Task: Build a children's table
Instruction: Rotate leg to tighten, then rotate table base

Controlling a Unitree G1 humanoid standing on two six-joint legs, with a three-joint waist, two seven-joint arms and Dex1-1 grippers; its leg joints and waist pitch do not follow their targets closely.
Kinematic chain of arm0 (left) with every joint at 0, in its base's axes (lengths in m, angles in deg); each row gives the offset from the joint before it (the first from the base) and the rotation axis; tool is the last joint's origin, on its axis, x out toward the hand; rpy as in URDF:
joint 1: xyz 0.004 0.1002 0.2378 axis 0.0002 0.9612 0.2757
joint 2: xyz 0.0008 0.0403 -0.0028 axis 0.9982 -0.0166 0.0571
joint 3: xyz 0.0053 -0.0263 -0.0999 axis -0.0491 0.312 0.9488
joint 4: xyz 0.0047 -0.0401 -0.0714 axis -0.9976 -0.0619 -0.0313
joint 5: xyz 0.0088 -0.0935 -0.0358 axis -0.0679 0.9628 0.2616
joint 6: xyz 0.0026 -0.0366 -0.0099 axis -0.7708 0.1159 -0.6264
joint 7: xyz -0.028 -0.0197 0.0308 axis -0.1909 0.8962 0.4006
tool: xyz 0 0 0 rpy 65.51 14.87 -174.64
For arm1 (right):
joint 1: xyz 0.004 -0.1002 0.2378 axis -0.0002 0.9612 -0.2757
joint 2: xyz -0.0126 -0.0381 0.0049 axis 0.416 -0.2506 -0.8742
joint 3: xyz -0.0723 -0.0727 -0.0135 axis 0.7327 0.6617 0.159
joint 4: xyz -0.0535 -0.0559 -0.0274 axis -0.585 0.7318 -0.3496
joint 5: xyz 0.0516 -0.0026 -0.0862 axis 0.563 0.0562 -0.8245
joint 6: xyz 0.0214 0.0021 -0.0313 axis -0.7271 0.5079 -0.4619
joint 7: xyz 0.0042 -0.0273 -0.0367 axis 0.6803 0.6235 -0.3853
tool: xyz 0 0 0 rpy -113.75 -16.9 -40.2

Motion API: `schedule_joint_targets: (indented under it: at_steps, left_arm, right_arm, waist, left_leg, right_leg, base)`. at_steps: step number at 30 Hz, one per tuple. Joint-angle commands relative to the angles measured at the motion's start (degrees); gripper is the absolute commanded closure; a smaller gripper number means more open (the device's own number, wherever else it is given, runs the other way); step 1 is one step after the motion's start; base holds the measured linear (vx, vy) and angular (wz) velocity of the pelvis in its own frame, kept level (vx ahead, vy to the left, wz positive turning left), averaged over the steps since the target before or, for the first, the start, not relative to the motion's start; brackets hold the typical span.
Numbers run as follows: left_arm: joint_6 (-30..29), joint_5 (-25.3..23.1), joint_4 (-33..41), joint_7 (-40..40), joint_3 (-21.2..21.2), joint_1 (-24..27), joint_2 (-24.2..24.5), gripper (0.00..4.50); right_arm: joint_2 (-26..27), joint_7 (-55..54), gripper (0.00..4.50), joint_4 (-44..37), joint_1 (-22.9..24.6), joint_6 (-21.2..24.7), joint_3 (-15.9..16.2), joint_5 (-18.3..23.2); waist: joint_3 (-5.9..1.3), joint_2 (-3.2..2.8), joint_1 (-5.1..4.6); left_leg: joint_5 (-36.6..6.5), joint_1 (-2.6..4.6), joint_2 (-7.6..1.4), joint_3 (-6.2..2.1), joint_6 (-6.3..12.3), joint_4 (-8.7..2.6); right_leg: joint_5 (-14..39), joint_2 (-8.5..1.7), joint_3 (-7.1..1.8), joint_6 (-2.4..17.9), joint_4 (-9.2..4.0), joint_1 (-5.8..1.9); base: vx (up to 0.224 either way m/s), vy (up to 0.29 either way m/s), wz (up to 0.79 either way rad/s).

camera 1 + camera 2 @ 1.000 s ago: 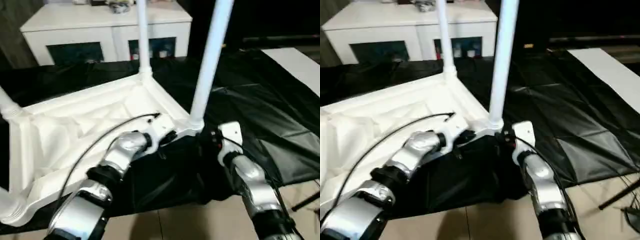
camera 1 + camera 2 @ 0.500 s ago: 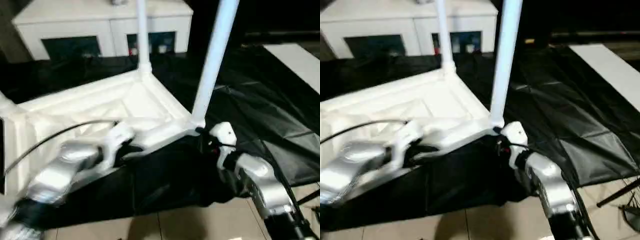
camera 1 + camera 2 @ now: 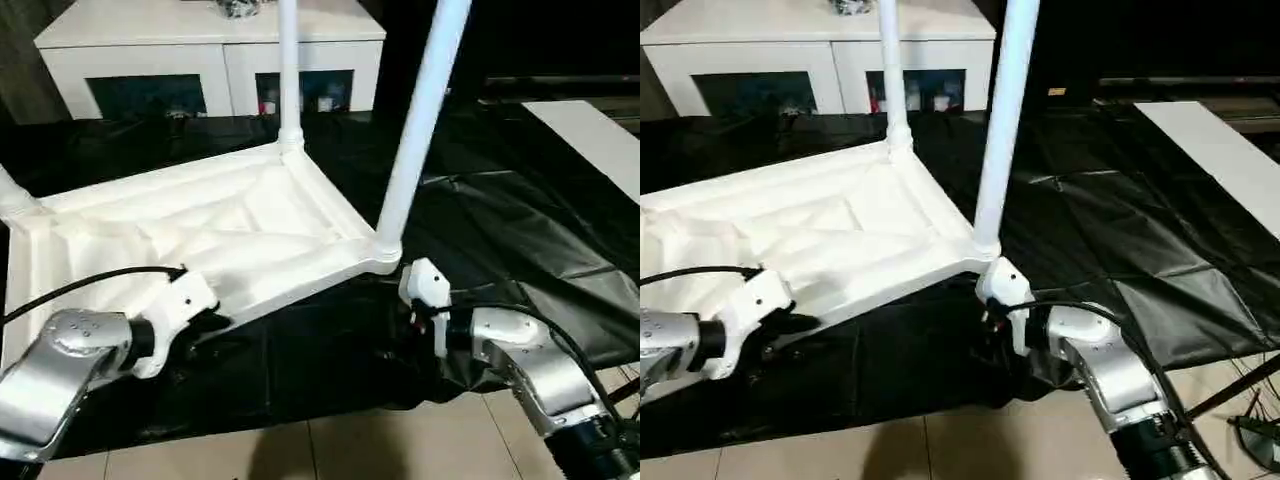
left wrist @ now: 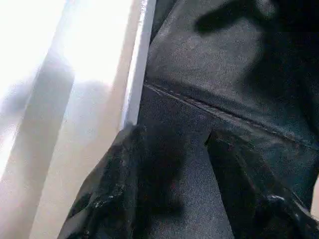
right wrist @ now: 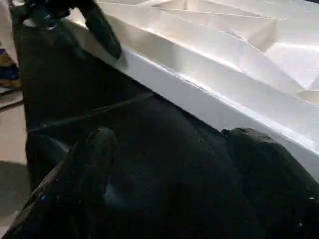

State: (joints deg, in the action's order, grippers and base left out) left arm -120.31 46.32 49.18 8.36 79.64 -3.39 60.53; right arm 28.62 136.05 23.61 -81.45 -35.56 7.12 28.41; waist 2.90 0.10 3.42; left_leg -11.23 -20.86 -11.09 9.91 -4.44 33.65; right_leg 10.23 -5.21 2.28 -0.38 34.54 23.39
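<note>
Black sheeting [image 3: 520,230] covers a work table with a white cabinet [image 3: 210,55] at the back, and the upside-down tabletop [image 3: 200,240] sits on the sheet with its legs up: one leg [image 3: 288,70] at the far corner, one [image 3: 420,120] at the near right corner, and a stub of another [image 3: 12,195] at the left edge.

What's new: the left gripper [image 4: 172,199] has slid left along the near rim and let go. It now sits partly open with only sheet between its fingers, right beside the rim. The right gripper [image 5: 164,184] stays half open and empty, just under the near right corner.

So I'd say both arms are backing off a nearly finished table. Plenty of bare sheet to the right; tiled floor [image 3: 340,450] close in front.
</note>
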Motion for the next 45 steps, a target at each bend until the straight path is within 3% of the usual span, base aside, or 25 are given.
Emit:
schedule_joint_targets:
  at_steps: [1,3,8,11,14,17,22,29,45]
  left_arm:
    - [-0.7,0.6,1.7,0.4,2.2,-0.1,0.8,2.09]
    - [0.0,4.4,3.7,-1.0,6.1,0.5,1.2,2.09]
    - [0.3,5.4,4.0,-1.6,8.1,1.4,2.9,2.09]
    - [1.4,2.1,1.2,-0.5,6.2,2.5,5.0,2.09]
    - [2.7,0.8,-1.2,1.0,4.4,2.3,4.1,2.09]
    - [5.9,-1.4,-6.4,3.3,1.5,0.6,1.4,2.09]
    - [7.8,-1.9,-9.8,4.5,0.8,-0.8,-0.5,2.09]
    - [11.0,-2.2,-13.5,3.7,-0.4,-2.2,-0.8,2.69]
    - [17.3,-3.5,-18.4,1.6,-3.3,-4.1,-1.2,3.98]
  right_arm:
    - [-0.6,0.8,0.64,-1.7,-0.2,0.6,0.2,1.1]
    - [-1.3,2.2,0.64,-2.9,0.2,1.3,0.2,1.7]
    - [-1.4,2.3,0.64,-3.3,0.2,1.6,0.5,1.8]
    - [-1.0,2.2,0.64,-3.4,0.0,1.7,0.7,1.5]
    - [-0.7,1.9,0.64,-3.2,-0.1,1.6,0.7,1.4]
    - [-0.4,1.8,0.64,-3.2,-0.3,1.6,1.0,1.3]
    - [-0.4,1.8,0.64,-3.4,-0.2,1.6,1.1,1.3]
    - [-1.0,1.5,0.64,-4.0,0.7,1.3,0.9,1.1]
    - [-1.6,2.2,0.64,-4.2,1.4,0.5,1.3,0.8]
  waist:
    - [-3.1,-0.19,0.37]
    - [-3.29,-0.27,0.48]
    - [-3.22,-0.17,0.45]
    - [-3.13,0.02,0.43]
    - [-3.11,-0.08,0.5]
    - [-3.23,-0.11,0.81]
    - [-3.33,-0.2,1.29]
    - [-3.57,-0.53,1.61]
    - [-3.55,-0.37,1.69]
  left_leg:
    - [-12.5,0.38,-1.45,-0.14,1.74,-4.53]
    - [-10.8,0.33,-1.39,-0.16,2.21,-4.32]
    - [-11.0,0.37,-1.33,-0.12,2.72,-4.21]
    - [-12.1,0.34,-1.35,-0.18,2.5,-4.3]
    - [-13.1,0.44,-1.39,-0.26,1.9,-4.34]
    - [-13.2,0.61,-1.39,-0.23,1.33,-4.3]
    - [-13.3,0.57,-1.3,-0.27,0.97,-4.24]
    - [-12.4,0.59,-1.29,-0.33,0.86,-4.09]
    - [-13.3,0.64,-1.31,-0.32,0.74,-4.07]
  right_leg:
    - [11.3,-1.89,-1.79,12.0,-3.47,-2.43]
    - [8.7,-1.81,-1.68,13.0,-3.14,-2.57]
    - [8.6,-1.68,-1.59,13.3,-3.06,-2.49]
    - [11.1,-1.73,-1.65,12.2,-3.26,-2.42]
    - [12.7,-1.8,-1.73,11.4,-3.32,-2.28]
    - [11.8,-1.78,-1.79,11.5,-3.29,-2.18]
    - [10.7,-1.76,-1.77,11.5,-3.16,-2.27]
    - [7.6,-1.72,-1.68,12.2,-2.79,-2.42]
    - [9.0,-1.85,-1.71,12.1,-2.87,-2.49]
  base:
    - [0.0,0.0,0.0]
    - [0.0,0.0,0.0]
    - [0.0,0.0,0.0]
    - [0.0,0.0,0.0]
    - [0.0,0.0,0.0]
    - [0.0,0.0,0.0]
    - [0.0,0.0,0.0]
    - [0.0,0.0,0.0]
    - [0.0,0.0,0.0]
